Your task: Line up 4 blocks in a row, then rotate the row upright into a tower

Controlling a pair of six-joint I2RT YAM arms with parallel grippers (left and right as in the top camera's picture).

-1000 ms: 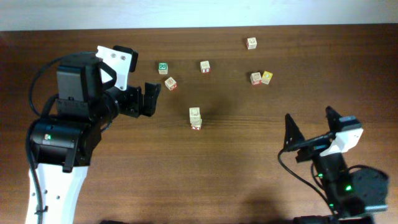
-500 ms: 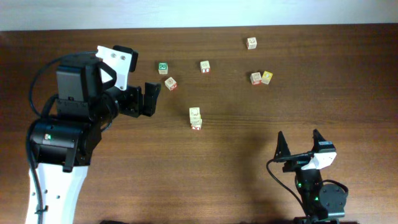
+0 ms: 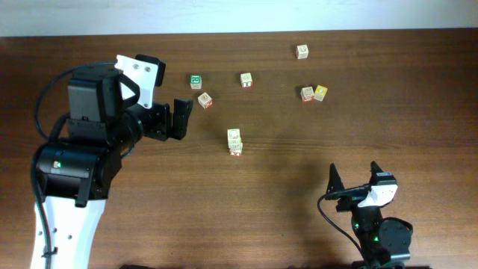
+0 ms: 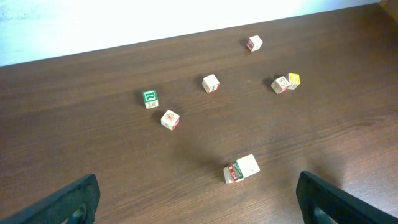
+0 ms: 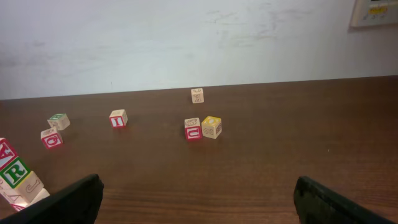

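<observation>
Several small wooden alphabet blocks lie across the brown table [image 3: 299, 149]. A tight pile of blocks [image 3: 234, 140] sits mid-table; it shows red and green markings under a pale face [image 4: 241, 168] and leans at the left edge of the right wrist view [image 5: 15, 177]. Loose blocks: a green-marked one [image 3: 196, 81], a red-marked one [image 3: 205, 100], one with a red mark [image 3: 246, 80], a pale one [image 3: 302, 51] and a red-marked one [image 3: 308, 93]. My left gripper [image 3: 181, 118] [image 4: 199, 202] is open, left of the pile. My right gripper [image 3: 355, 183] [image 5: 202, 202] is open near the front edge, far from all the blocks.
A yellow-faced cube [image 3: 320, 93] [image 5: 212, 127] touches the red-marked block at the back right. A pale wall [image 5: 199, 43] runs behind the table's far edge. The left arm's white forearm is at the front left.
The right arm has drawn back toward the front edge and a little left, its gripper still open. The left arm and the blocks have not moved.
</observation>
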